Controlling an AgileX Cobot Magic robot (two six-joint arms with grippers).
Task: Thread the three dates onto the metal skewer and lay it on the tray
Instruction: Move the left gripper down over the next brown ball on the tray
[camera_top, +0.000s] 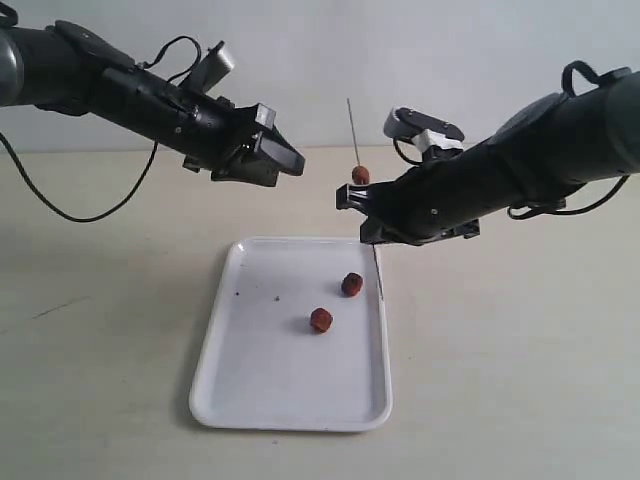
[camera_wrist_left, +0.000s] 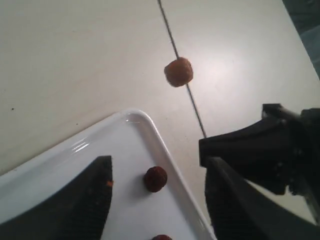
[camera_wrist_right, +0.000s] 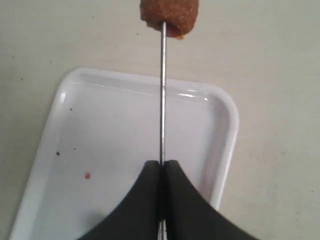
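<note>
The metal skewer (camera_top: 352, 130) stands nearly upright above the tray's far right corner, with my right gripper (camera_top: 362, 212) shut on its lower part. One date (camera_top: 360, 175) is threaded on it just above the fingers; the right wrist view shows the same date (camera_wrist_right: 170, 12) on the skewer (camera_wrist_right: 162, 90) above the shut gripper (camera_wrist_right: 162, 164). Two dates (camera_top: 351, 284) (camera_top: 321, 319) lie on the white tray (camera_top: 230, 380). My left gripper (camera_top: 290, 165) hovers open and empty, left of the skewer. In the left wrist view, a tray date (camera_wrist_left: 156, 178) lies below its spread fingers (camera_wrist_left: 92, 200).
The tray sits on a pale beige table (camera_top: 100, 300) with a plain wall behind it. Small crumbs speckle the tray floor (camera_wrist_right: 87, 175). The right arm's black body (camera_wrist_left: 270, 150) fills one side of the left wrist view, close to the skewer (camera_wrist_left: 192, 100).
</note>
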